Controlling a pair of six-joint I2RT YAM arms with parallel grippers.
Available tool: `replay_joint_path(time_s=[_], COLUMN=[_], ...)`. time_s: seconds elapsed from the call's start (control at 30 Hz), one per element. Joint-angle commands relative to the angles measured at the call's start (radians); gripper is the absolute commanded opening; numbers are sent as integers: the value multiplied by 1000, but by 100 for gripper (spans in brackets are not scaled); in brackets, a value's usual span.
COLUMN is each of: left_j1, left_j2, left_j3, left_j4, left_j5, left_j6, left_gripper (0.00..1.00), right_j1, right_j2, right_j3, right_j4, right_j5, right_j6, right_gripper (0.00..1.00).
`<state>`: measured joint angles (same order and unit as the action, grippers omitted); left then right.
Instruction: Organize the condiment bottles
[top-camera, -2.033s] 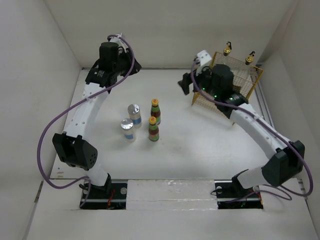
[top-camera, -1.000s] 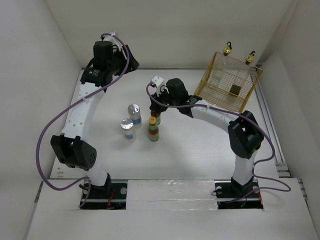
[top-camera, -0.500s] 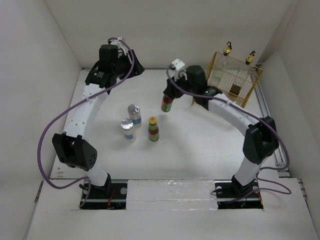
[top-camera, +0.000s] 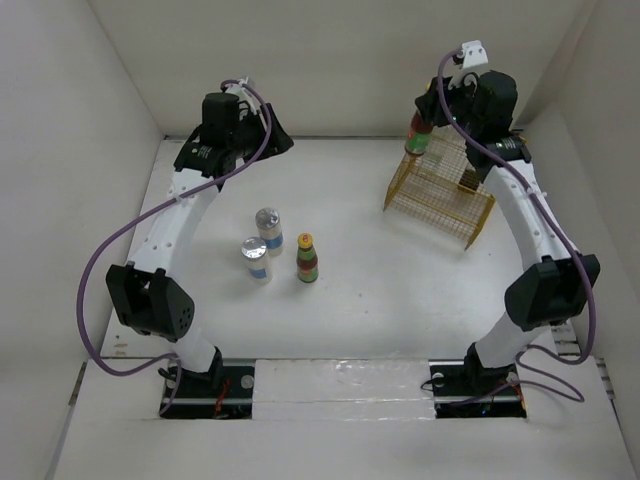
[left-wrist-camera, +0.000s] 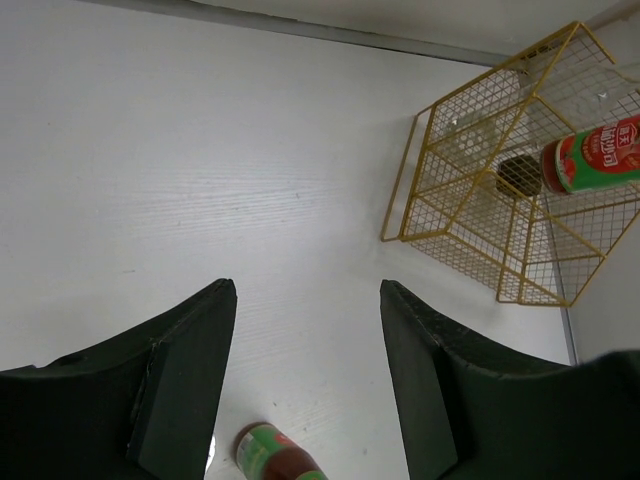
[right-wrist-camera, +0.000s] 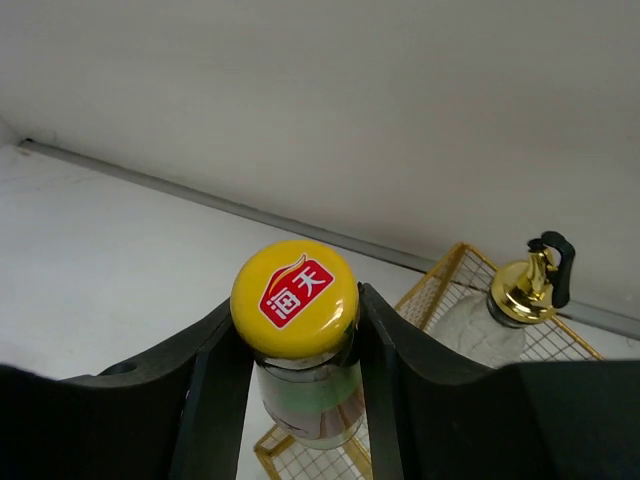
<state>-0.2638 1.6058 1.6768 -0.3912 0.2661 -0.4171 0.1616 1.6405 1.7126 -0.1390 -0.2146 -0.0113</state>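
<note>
Table (top-camera: 380, 290): wire basket (top-camera: 430, 218) at far right, loose bottles at centre-left.

Basket: a light open wire frame. One glass bottle (right-wrist-camera: 500, 310) with a gold cap stands inside. A second one stands beside it.

Right gripper (right-wrist-camera: 297, 340): closed on the neck of a dark bottle (right-wrist-camera: 297, 300), pinched just under its yellow cap. The bottle hangs upright, off the table, at the basket's far-left rim. Can't tell whether its base is inside the rim line or just outside it.

Left gripper (left-wrist-camera: 307, 290): half open and empty, parked high at far left, well apart from everything.

On the table: second dark bottle (top-camera: 307, 260) and two white bottles (top-camera: 268, 228) (top-camera: 257, 260) just left of it, all upright. I'd call it about half done, with three to go after this one.

Risks, my read:
- Base catches the rim wire on the way down. Cause: the bottle sits right over the edge with unclear clearance. A light basket would slide or tip.
- Bottle swings or slips. Cause: the grip is high on a narrow neck, with most of the weight below the fingers.
- Knocks a glass bottle. Cause: it stands near the drop spot, and its tall cap makes it easy to tip.
- Released tilted, it falls over in the basket. Set it down before opening.
</note>
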Motion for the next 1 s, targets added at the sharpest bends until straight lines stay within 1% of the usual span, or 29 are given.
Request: replay_joint_path(time_s=[0.0, 0.13, 0.3, 0.47, 0.63, 0.7, 0.73, 0.83, 0.93, 0.97], left_j1=[1, 1, 1, 1, 1, 1, 1, 1, 1, 1], left_j2=[-33, -33, -33, -24, -15, -15, -15, -15, -15, -15], left_j3=[-2, -11, -11, -11, -11, -20, -20, -41, -52, -61], left_j4=[31, 31, 31, 40, 40, 40, 40, 49, 49, 49], left_j5=[18, 18, 18, 18, 18, 18, 18, 28, 28, 28], left_j6=[-6, -6, -6, -15, -15, -15, -15, -25, -25, -25], left_gripper=[55, 55, 55, 55, 55, 55, 55, 54, 54, 54], right_j1=[-45, -79, -108, -108, -99, -99, -99, -99, -99, -99], right_j2=[18, 53, 62, 62, 71, 62, 62, 71, 82, 93], right_j3=[94, 127, 113, 58, -76, -135, -152, -175, -206, -220], right_j4=[62, 53, 53, 64, 114, 162, 177, 188, 197, 197], right_j5=[-9, 1, 21, 44, 66, 66, 66, 66, 57, 57], right_j6=[17, -1, -22, -46, -76, -76, -76, -76, -76, -76], right_gripper=[14, 14, 14, 14, 14, 14, 16, 16, 18, 23])
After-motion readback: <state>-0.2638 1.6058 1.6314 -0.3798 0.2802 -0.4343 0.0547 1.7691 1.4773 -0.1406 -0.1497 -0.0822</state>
